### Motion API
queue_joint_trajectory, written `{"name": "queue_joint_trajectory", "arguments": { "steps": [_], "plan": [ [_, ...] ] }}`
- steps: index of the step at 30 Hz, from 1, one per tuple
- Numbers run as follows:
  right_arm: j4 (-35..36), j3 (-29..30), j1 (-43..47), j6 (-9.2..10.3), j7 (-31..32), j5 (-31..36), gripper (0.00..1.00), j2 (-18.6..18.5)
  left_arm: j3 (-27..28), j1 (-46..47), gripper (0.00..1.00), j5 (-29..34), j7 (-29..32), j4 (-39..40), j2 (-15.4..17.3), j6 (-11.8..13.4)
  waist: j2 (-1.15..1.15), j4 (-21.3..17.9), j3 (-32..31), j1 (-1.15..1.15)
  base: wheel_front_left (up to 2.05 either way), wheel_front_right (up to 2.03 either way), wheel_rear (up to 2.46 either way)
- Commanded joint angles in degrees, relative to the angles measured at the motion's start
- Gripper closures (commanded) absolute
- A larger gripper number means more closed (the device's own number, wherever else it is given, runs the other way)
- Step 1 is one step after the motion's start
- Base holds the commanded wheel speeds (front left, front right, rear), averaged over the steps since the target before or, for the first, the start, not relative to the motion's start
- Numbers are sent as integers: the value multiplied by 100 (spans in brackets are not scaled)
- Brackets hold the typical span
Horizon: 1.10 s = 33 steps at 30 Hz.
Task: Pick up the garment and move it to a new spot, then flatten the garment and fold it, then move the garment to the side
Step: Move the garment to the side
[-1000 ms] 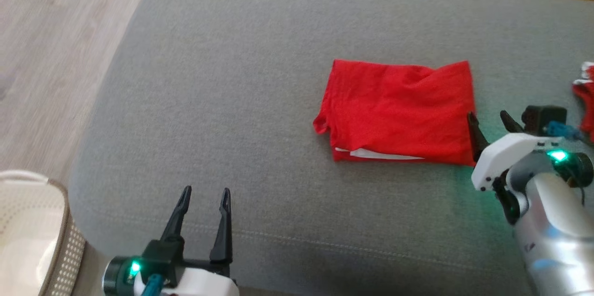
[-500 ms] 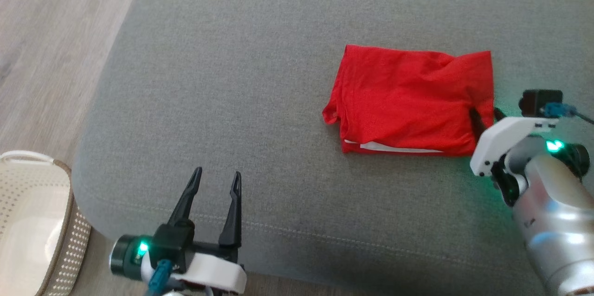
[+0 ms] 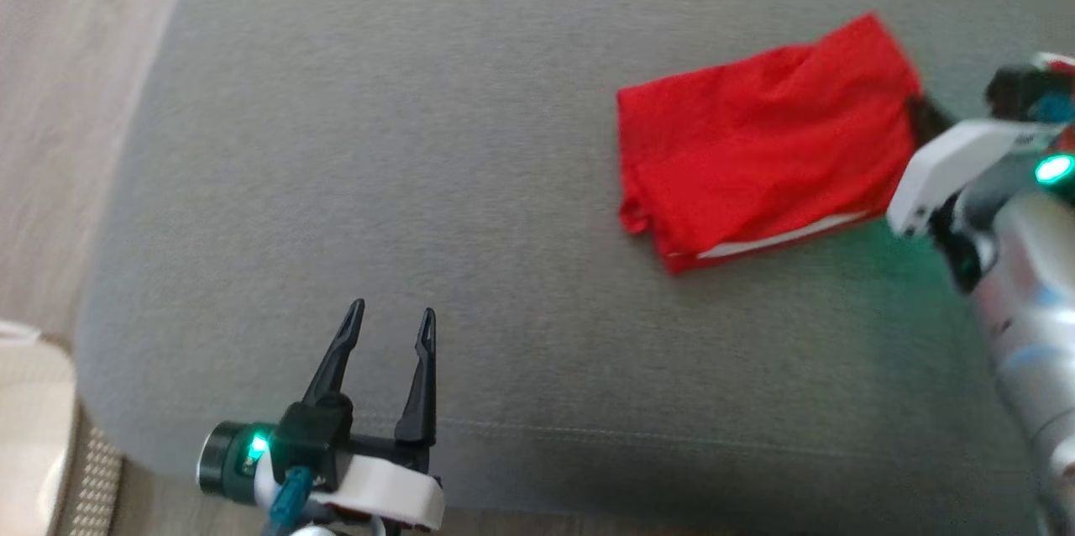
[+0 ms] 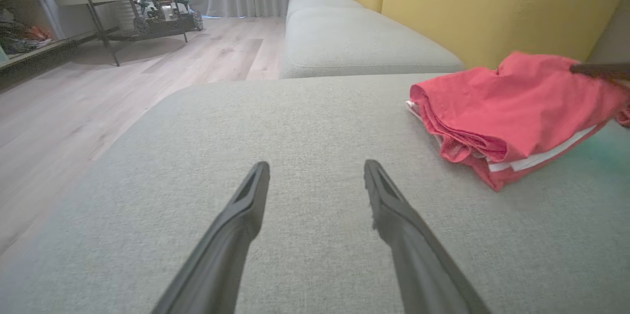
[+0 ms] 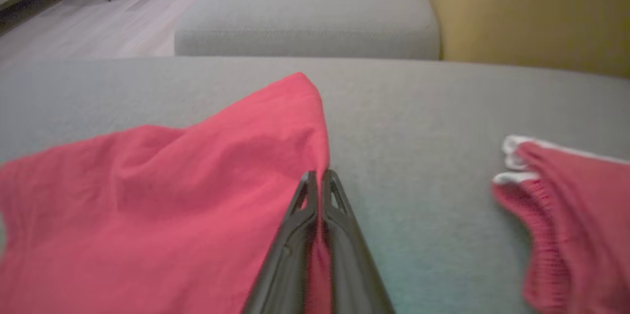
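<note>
The folded red garment (image 3: 756, 149), a rumpled soft rectangle with a white layer at its edge, lies on the grey woven sofa cushion (image 3: 420, 141). The right end effector (image 5: 320, 174) is pinched closed on the garment's hem. A white-trimmed red cloth (image 5: 571, 205) lies to its right. The left end effector (image 3: 393, 311) is open and empty, with the garment well apart to its right.

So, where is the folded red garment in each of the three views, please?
Head view: red garment, upper right, on the grey cushion.
Left wrist view: right side, white strip along its near edge.
Right wrist view: lower left.
Shared landmark: the right pincer, shut on its edge.
</note>
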State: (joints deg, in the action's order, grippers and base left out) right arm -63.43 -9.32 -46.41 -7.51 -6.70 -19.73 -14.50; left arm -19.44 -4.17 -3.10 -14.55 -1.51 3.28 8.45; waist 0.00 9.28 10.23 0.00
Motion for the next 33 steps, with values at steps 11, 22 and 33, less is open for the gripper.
{"name": "queue_joint_trajectory", "arguments": {
  "steps": [11,22,33],
  "plan": [
    [296,53,-1159,2,73,18,100,-898,194,346,0,117,-45,221,-40,-43,0,-943,169,0,0,0,0],
    [-123,722,-1446,2,505,320,100,-1702,204,597,0,172,-45,215,-40,-135,0,-1069,512,0,0,0,0],
    [-925,1639,-1388,2,497,1485,0,-2096,217,770,0,129,-45,179,-40,-161,0,-815,698,0,0,0,0]
  ]
}}
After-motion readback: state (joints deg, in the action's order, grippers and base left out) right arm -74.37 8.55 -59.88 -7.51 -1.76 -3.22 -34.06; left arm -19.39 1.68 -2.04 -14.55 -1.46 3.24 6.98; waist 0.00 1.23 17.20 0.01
